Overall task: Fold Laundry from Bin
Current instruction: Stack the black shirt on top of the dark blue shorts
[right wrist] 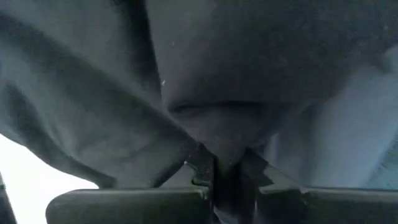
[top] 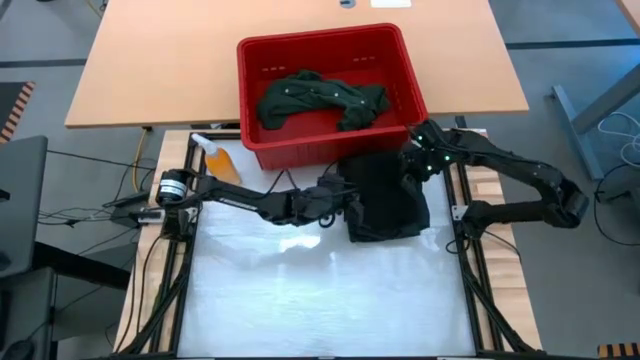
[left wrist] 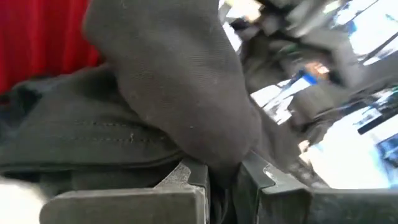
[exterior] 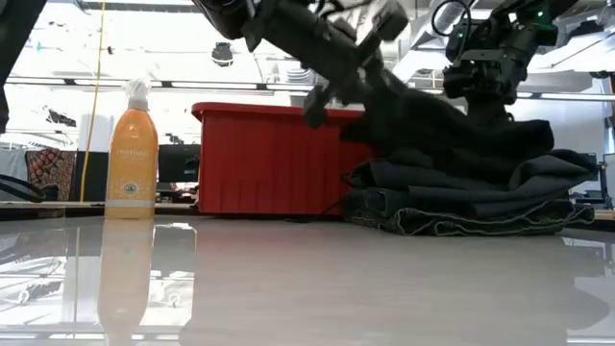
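Black garment (top: pixel 385 195) pinched by left gripper (left wrist: pixel 224 177) and right gripper (right wrist: pixel 225 163); low view alone shows jeans (exterior: pixel 471 207) beneath; high view, green shirt (top: pixel 320 98) in bin (top: pixel 250 60).

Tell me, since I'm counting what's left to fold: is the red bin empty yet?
Not empty. The high view shows a dark green garment lying crumpled inside the bin; nothing else shows in it.
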`<action>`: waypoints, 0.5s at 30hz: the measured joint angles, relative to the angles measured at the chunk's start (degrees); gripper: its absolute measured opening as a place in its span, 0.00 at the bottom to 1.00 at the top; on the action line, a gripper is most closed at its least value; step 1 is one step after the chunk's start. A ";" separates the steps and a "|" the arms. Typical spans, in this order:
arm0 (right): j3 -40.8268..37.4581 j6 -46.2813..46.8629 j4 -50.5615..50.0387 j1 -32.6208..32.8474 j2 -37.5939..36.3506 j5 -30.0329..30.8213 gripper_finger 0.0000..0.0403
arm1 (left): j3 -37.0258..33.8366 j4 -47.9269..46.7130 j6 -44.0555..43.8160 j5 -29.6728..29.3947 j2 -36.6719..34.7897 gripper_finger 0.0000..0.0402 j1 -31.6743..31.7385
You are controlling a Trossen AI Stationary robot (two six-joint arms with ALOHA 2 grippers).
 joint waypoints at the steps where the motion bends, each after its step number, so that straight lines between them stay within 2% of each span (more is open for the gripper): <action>1: 0.00 0.02 -0.51 0.01 -0.45 1.32 0.13 | 0.00 -1.36 -0.50 0.22 0.01 0.04 0.34; 8: 0.00 0.69 -0.07 0.05 -4.77 3.61 0.24 | 0.00 -2.54 -2.44 5.93 0.04 0.07 2.60; 12: 0.01 1.50 0.32 -0.15 -8.16 5.59 0.33 | 0.00 -3.91 -3.27 6.64 0.04 0.17 3.41; 15: 0.89 1.53 -1.38 -0.49 -10.74 6.67 0.39 | 0.00 -4.06 -3.24 9.26 0.04 0.27 3.82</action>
